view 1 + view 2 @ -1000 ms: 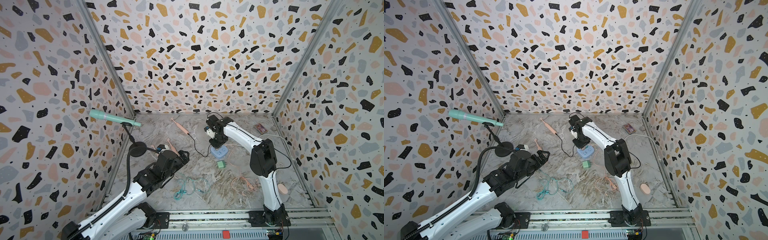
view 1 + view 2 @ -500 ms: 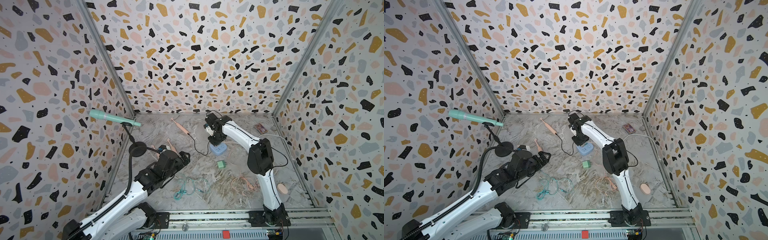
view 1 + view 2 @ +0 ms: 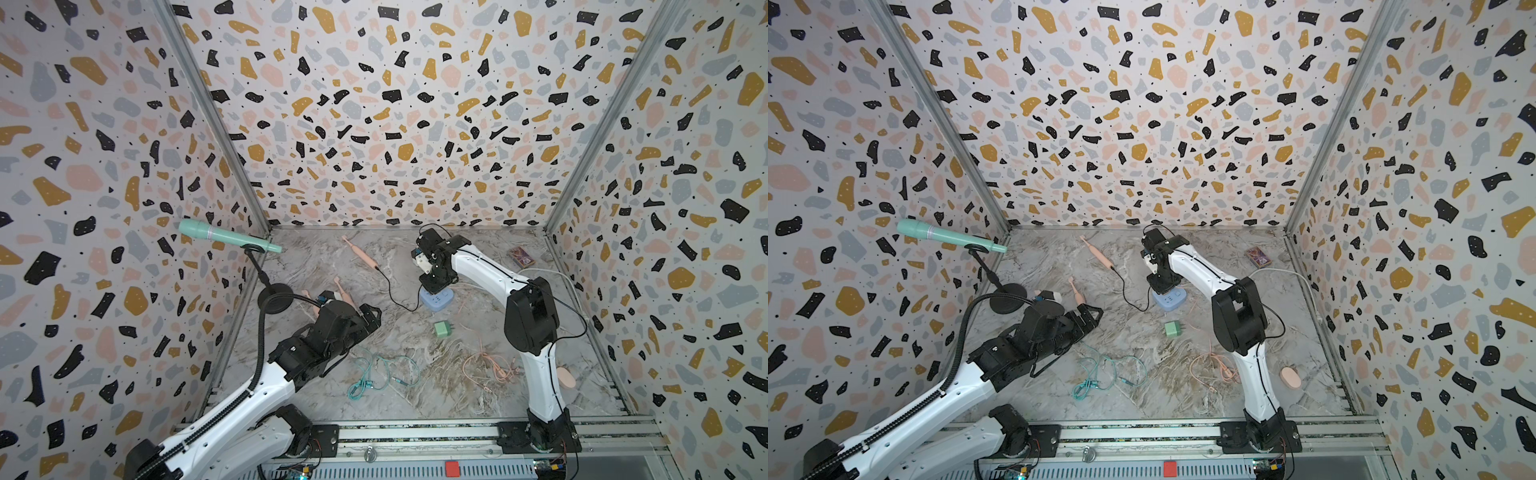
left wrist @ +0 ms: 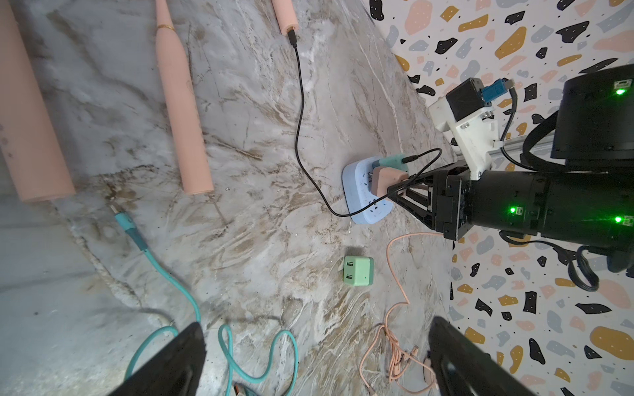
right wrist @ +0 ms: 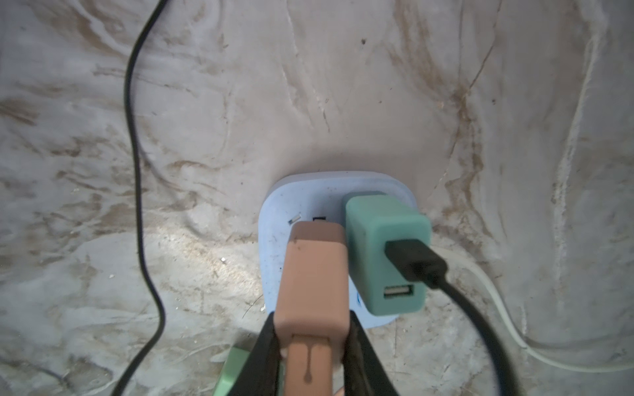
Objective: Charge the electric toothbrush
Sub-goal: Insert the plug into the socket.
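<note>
One marble-patterned tabletop (image 3: 436, 399) carried all items. The left end effector (image 4: 317, 327) hovered low over the left side, its jaws spread wide with nothing between them. The right end effector (image 5: 312, 319) pointed down at the blue socket block (image 3: 436, 300) near the tabletop's middle, and its jaws pinched a pink adapter (image 5: 310, 274) by the sides. The front end of that adapter met the block's face beside a slot. Whether its prongs were seated could not be determined.

A teal microphone (image 3: 224, 236) stood on a stand at the left wall. The electric toothbrush (image 3: 361, 254), pink, lay flat toward the rear of the tabletop, left of the socket block and well apart from both end effectors. A black cable (image 4: 300, 113) was plugged into its base and ran to a teal adapter (image 5: 384, 253), which sat in the socket block just beside the pink adapter. A second pink toothbrush (image 4: 182, 113) lay near the left end effector. A teal cable (image 3: 374, 374) and a pink cable (image 3: 490, 365) lay tangled nearer the front edge. A green adapter (image 3: 442, 329) lay loose just in front of the block.
</note>
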Action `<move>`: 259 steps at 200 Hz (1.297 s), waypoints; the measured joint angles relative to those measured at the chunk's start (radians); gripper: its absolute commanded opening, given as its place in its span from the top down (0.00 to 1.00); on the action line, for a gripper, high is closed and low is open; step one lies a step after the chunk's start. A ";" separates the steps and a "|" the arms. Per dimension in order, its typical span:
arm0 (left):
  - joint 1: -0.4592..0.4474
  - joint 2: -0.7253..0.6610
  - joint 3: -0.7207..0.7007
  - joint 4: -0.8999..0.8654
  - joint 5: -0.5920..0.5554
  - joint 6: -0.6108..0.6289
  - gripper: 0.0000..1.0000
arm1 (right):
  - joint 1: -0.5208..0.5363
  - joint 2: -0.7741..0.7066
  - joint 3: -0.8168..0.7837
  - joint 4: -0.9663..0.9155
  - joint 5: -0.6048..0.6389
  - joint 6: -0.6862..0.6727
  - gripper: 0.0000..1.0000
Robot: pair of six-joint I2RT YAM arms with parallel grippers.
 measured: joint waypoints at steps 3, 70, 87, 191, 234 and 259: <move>0.000 -0.002 0.000 -0.001 0.002 0.000 0.00 | 0.003 -0.007 -0.012 0.005 -0.004 0.000 1.00; 0.000 -0.036 0.000 -0.010 0.020 0.000 0.00 | 0.021 0.008 0.026 -0.044 -0.035 0.000 1.00; 0.000 -0.038 0.000 -0.010 0.022 0.000 0.00 | 0.021 0.041 0.078 -0.082 -0.034 0.000 1.00; 0.000 -0.009 -0.003 -0.010 0.056 0.016 0.00 | 0.047 0.136 0.230 -0.186 0.050 -0.001 1.00; 0.001 0.018 -0.003 -0.010 0.074 0.020 0.00 | 0.013 0.171 0.250 -0.174 -0.012 -0.011 1.00; 0.001 0.021 -0.003 -0.011 0.077 0.027 0.00 | -0.004 0.172 0.250 -0.173 -0.047 -0.018 0.98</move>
